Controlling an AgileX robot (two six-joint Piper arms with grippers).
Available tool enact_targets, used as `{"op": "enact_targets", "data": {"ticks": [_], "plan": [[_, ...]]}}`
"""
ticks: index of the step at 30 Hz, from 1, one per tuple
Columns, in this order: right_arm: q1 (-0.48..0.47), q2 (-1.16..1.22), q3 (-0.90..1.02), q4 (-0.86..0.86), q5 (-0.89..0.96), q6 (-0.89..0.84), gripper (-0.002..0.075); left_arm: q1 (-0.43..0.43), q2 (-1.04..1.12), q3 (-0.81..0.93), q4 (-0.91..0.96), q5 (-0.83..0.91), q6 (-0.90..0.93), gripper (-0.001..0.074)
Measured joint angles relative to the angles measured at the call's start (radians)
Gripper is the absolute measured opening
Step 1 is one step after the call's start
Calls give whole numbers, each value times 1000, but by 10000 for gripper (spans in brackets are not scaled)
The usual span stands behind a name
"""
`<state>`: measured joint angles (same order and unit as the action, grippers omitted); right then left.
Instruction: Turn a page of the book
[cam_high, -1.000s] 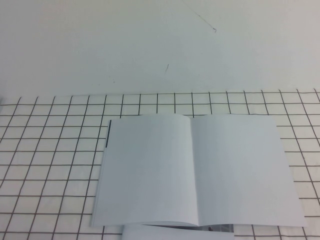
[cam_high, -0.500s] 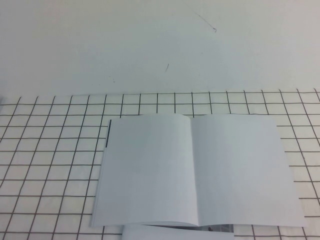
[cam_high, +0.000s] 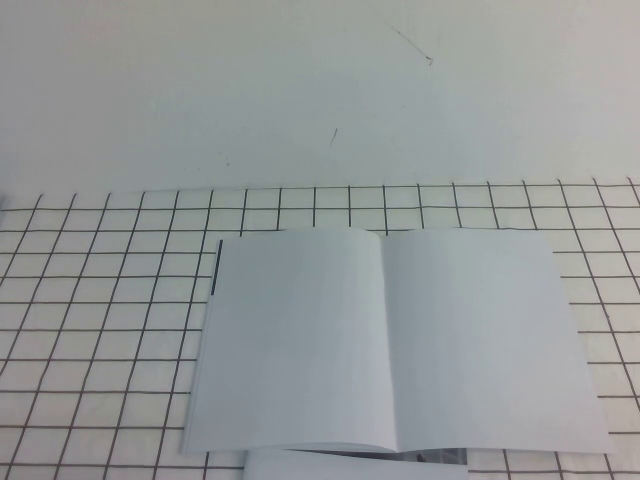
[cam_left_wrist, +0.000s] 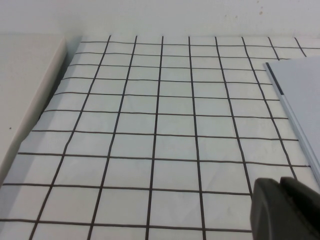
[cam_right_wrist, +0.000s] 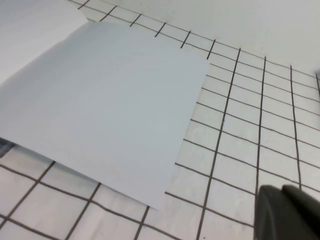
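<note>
Fingers (cam_right_wrist: 287, 212) of the right gripper (cam_right_wrist: 281, 189) are pressed together, empty, beside the open book (cam_high: 395, 340); left gripper (cam_left_wrist: 281, 181) hovers over the checked desk (cam_left_wrist: 150, 125), state unclear.

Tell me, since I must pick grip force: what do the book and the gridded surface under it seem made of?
The book: thin smooth paper, seemingly; its blank sheets bow gently at the fold. The gridded surface: probably soft matte cloth or paper, showing faint creases. Both grippers, left and right, stay off it.

All I can see of my rig are two dark grey, matte, rounded fingertips: the left gripper (cam_left_wrist: 286, 209) in its wrist view, and the right gripper (cam_right_wrist: 287, 212) in its own.
</note>
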<state>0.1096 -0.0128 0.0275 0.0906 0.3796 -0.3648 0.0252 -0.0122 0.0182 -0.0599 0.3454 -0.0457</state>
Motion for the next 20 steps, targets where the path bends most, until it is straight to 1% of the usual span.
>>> {"op": "enact_targets", "data": {"ticks": [5,9,12,20], "plan": [[-20,0,0,0,0,15,0,0,0,0,0,0,0,-3],[-109,0,0,-7,-4,97,0,0,0,0,0,0,0,-3],[-152,0,0,-15,-5,118,0,0,0,0,0,0,0,-3],[-161,0,0,-80,-5,135,-1,0,0,0,0,0,0,-3]]}}
